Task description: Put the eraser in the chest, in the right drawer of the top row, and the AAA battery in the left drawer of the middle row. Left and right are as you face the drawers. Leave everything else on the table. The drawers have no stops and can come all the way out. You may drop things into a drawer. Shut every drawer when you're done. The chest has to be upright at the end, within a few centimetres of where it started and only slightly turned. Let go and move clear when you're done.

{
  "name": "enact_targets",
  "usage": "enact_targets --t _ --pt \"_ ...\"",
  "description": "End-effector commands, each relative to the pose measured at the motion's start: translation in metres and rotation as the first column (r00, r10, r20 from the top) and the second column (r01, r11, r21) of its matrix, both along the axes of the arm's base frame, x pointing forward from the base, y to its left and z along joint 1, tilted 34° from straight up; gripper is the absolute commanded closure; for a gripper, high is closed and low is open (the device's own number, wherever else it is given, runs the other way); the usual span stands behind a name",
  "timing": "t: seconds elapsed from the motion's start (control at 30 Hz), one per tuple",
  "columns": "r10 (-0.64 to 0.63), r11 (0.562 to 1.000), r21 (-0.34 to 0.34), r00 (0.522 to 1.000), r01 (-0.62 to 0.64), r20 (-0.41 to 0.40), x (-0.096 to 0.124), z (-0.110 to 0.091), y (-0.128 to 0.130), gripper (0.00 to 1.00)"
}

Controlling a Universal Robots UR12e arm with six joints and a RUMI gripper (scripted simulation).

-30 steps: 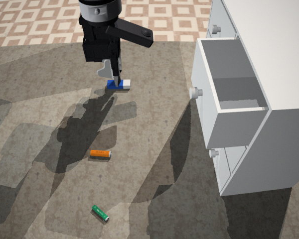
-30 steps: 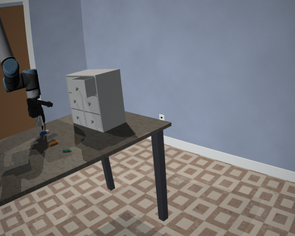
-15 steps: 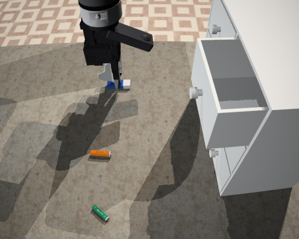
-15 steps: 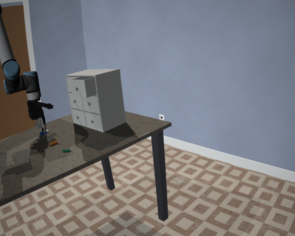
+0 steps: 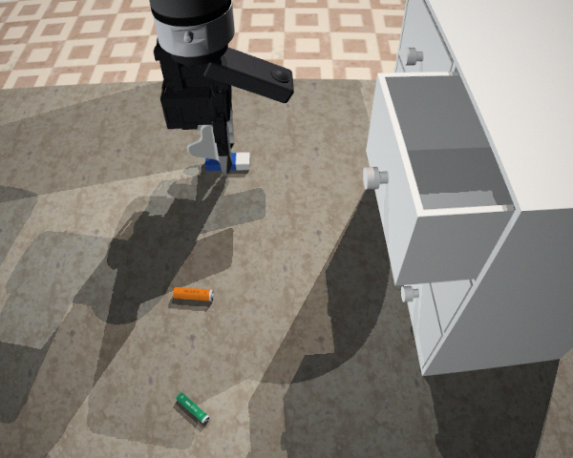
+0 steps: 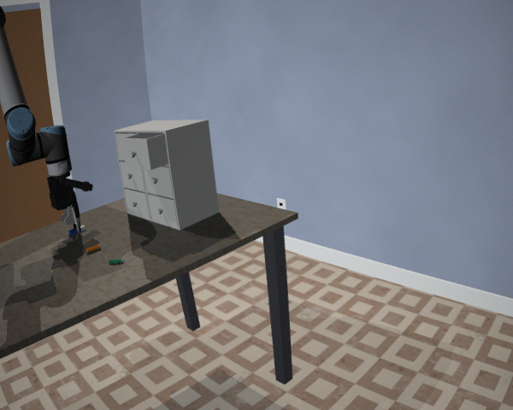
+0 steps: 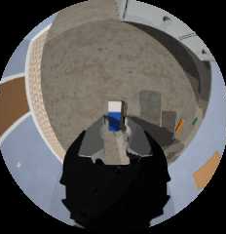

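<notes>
Eraser laid on table, long axis pointed toward chest; blue sleeve straddled crosswise by part-open gripper, firm pinch not seen; slight closing probably needed before lift

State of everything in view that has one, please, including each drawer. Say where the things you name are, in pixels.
White upright drawer chest (image 5: 539, 123) (image 6: 191, 176) (image 7: 142, 11): standing
Top-right drawer (image 5: 444, 246) (image 6: 157, 152): open
Other five white drawers (image 6: 162, 190): shut
Blue-and-white block eraser (image 5: 242, 161) (image 6: 72, 231) (image 7: 114, 106): lying on table
Orange cylindrical battery (image 5: 190, 294) (image 6: 92, 248) (image 7: 179, 126): lying
Green cylindrical battery (image 5: 192, 407) (image 6: 115, 261) (image 7: 195, 121): lying
Black-and-grey metallic-looking pincer (image 5: 224, 167) (image 6: 77, 230) (image 7: 114, 116): around eraser, grip unclear
</notes>
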State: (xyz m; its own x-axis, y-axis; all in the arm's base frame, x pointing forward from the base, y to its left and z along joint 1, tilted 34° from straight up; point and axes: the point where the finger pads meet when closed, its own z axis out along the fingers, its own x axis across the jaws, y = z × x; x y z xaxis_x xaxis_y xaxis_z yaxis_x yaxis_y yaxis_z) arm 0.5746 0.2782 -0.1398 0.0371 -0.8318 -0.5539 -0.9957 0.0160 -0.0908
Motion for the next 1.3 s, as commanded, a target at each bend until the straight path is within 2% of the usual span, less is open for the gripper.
enact_targets --t 0.0,0.9,0.93,1.27 --pt "0.001 1.000 0.000 1.000 -0.001 0.005 0.0033 0.0013 0.0005 0.77" --pt "0.001 1.000 0.000 1.000 -0.001 0.005 0.0033 0.0013 0.0005 0.77" --pt "0.001 1.000 0.000 1.000 -0.001 0.005 0.0033 0.0013 0.0005 0.89" --pt "0.001 1.000 0.000 1.000 -0.001 0.005 0.0033 0.0013 0.0005 0.89"
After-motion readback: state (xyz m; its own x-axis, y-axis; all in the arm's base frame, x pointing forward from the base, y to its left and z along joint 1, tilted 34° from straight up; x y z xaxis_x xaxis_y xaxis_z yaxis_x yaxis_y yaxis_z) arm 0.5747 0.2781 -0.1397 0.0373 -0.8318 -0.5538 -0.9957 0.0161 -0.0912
